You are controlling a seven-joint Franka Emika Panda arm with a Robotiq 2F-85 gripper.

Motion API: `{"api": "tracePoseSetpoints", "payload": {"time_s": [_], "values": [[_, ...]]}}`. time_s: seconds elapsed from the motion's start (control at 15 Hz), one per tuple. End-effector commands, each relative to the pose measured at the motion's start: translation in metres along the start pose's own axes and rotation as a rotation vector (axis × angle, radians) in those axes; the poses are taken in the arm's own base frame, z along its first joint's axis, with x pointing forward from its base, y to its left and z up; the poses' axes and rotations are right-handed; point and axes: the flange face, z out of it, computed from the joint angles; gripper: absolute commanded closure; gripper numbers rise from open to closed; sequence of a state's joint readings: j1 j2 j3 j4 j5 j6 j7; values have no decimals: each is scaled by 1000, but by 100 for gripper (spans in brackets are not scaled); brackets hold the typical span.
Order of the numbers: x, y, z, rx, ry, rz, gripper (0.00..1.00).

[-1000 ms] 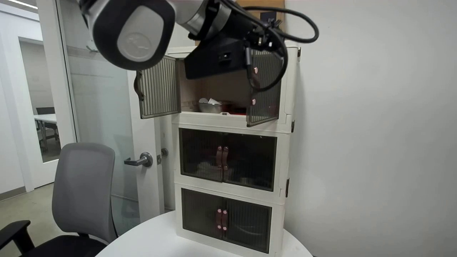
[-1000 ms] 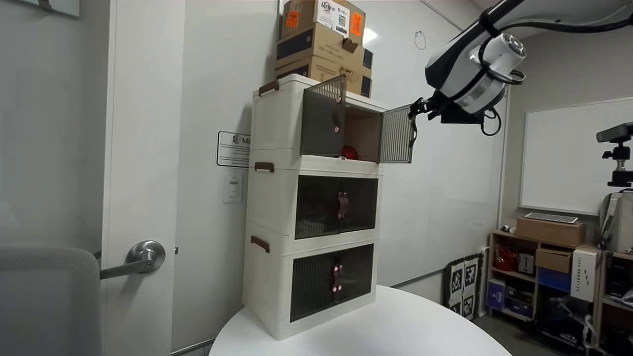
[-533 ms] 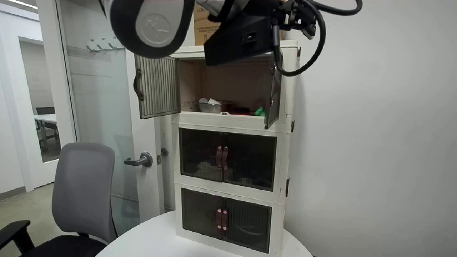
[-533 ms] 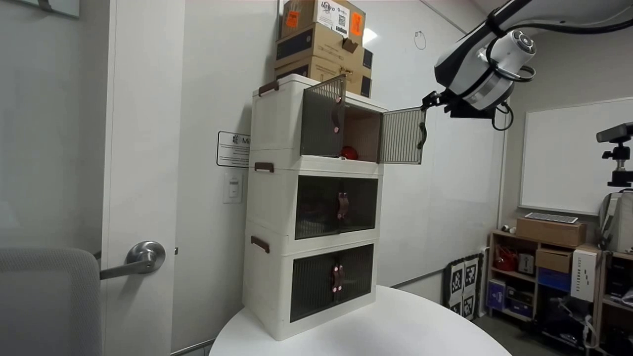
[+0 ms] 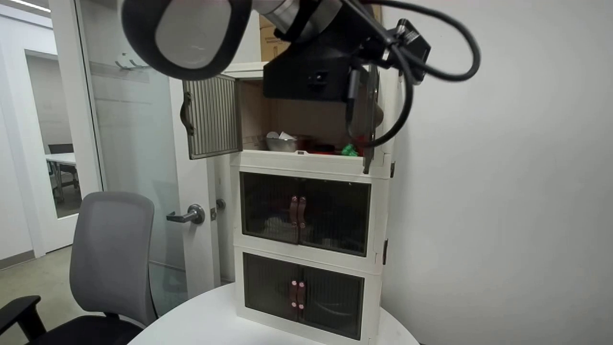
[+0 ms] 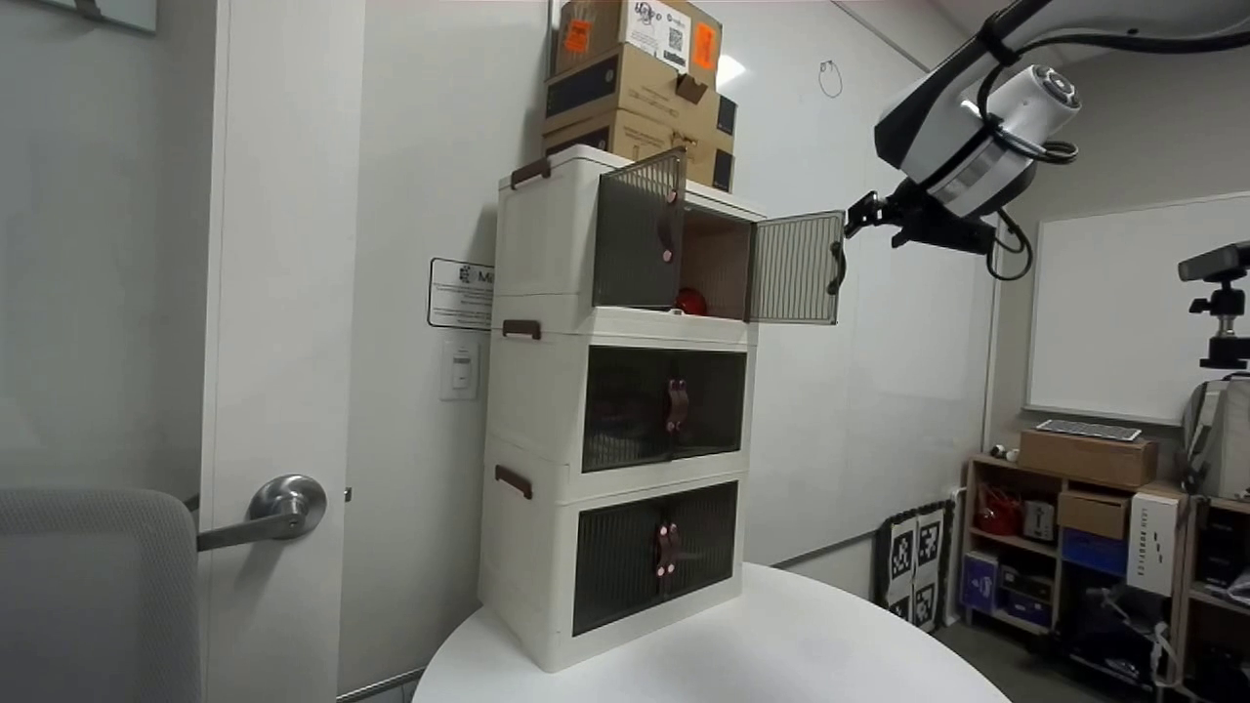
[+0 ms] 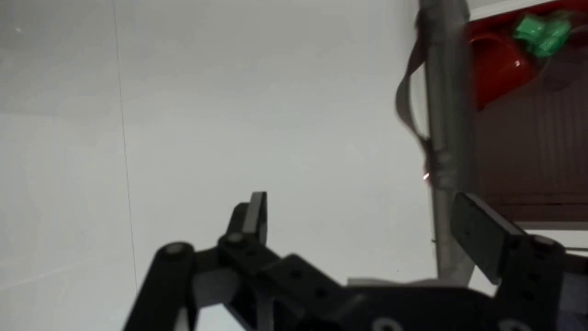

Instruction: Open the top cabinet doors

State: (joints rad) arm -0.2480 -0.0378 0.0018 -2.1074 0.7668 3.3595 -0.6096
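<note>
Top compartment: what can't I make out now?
Compartment interior: upper part hidden by black wrist housing in an exterior view.
Green item: blurred in the wrist view.
Whether jaws touch the nearest top door: they overlap it in the wrist view; too small in an exterior view.

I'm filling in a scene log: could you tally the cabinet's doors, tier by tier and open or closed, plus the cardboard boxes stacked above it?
Top cabinet doors, open: 2
Middle cabinet doors, closed: 2
Bottom cabinet doors, closed: 2
Cardboard boxes in view: 3
Total: 9
</note>
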Motion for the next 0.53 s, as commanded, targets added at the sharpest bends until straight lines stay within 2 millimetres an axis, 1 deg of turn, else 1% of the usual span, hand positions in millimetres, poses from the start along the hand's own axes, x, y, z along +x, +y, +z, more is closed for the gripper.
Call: {"api": "tracePoseSetpoints", "payload": {"time_s": [0.0,0.07,0.2,0.27,0.4,0.47], "values": [[-39,-16,-43,92,-143,112,0],[-48,-24,-51,119,-187,125,0],[-66,-47,-70,176,-280,151,0],[-77,-61,-78,204,-332,153,0],[-91,-93,-95,272,-433,150,0],[-96,-105,-102,305,-489,150,0]]}}
